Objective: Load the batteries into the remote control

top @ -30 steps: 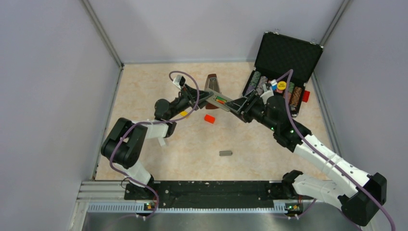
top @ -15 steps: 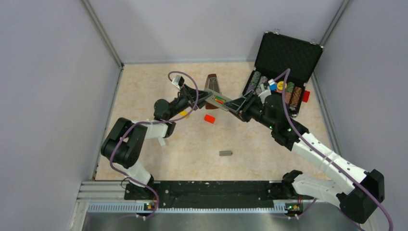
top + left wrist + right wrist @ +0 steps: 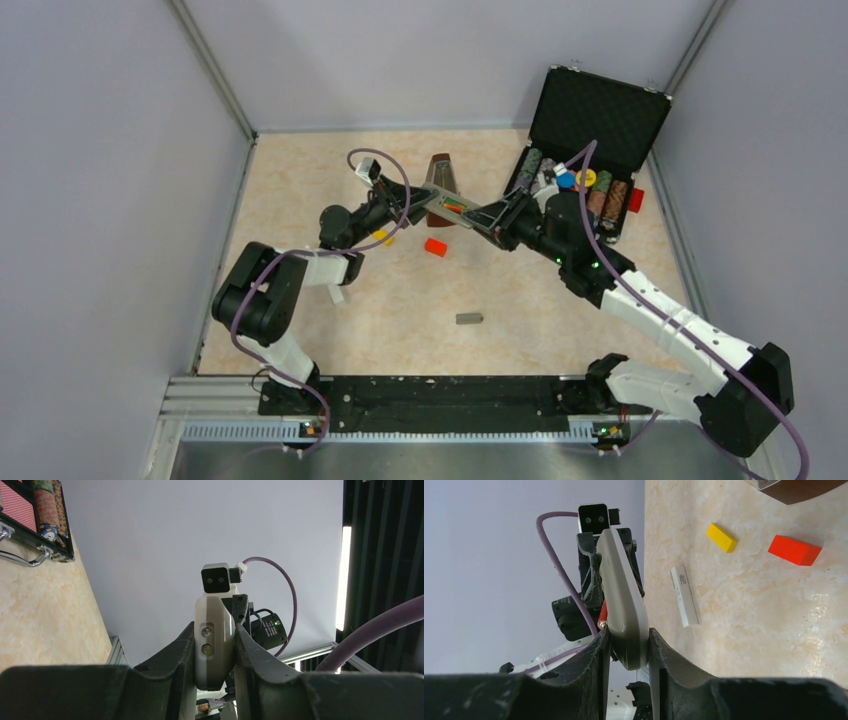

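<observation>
The grey remote control [image 3: 447, 208] is held in the air between both grippers, above the far middle of the table. The red-orange and green batteries [image 3: 456, 207] lie side by side in its open recess. My left gripper [image 3: 427, 201] is shut on the remote's left end, seen in the left wrist view [image 3: 215, 645]. My right gripper [image 3: 489, 217] is shut on its right end [image 3: 621, 605]. The tip of the red battery [image 3: 603, 618] peeks out beside the remote. The grey cover [image 3: 469, 319] lies flat on the table, nearer the arms.
A chunky red block [image 3: 435, 246], a yellow block [image 3: 721, 537] and a slim white bar [image 3: 685, 596] lie on the table under the arms. A brown object [image 3: 440, 172] stands behind the remote. An open black case [image 3: 598, 112] of chips sits far right.
Both grippers and the remote have shifted slightly to the left and away from the arm bases. My left grip is unchanged; my right gripper has closed further.
</observation>
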### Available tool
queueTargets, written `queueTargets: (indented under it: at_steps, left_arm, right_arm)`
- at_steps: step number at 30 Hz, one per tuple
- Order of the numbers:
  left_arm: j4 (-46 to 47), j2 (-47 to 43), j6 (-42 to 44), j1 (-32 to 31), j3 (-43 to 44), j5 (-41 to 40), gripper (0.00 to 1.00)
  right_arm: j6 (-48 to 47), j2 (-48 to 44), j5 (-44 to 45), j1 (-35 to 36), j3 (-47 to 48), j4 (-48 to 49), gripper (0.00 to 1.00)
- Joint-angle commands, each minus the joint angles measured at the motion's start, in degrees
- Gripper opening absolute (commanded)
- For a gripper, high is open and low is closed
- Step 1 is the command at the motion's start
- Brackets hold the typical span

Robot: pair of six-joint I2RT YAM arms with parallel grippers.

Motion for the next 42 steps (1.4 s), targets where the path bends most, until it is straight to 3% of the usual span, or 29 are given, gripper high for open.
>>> queueTargets:
  at_steps: [1,6,16,26,33,42]
  left_arm:
    - [9.0,-1.2,-1.1,-1.2,1.0,0.8,0.0]
    - [7.0,-2.1,-0.9,-0.6,0.7,-0.5,0.0]
    - [5.1,-2.8,-1.4,-0.1,0.2,-2.3,0.0]
    - [4.9,-2.6,-1.2,0.5,-0.4,-2.6,0.0]
    - [4.7,-2.2,-1.0,0.8,-0.3,-2.7,0.0]
    - [5.0,-2.4,-1.2,0.7,-0.9,-2.6,0.0]
  right_arm:
    - [-0.2,1.9,-1.5,-0.1,1.6,-1.6,0.3]
    - [-1.4,0.1,-1.1,-0.6,0.8,-1.5,0.42]
    - [-2.6,-2.2,-0.2,-1.1,1.1,-4.4,0.49]
    - [-4.1,-3.6,0.4,-1.5,1.9,-6.6,0.48]
    - [-4.9,-4.2,0.7,-1.6,2.2,-6.9,0.42]
    - [-2.1,-5.0,1.8,-2.2,0.5,-2.1,0.58]
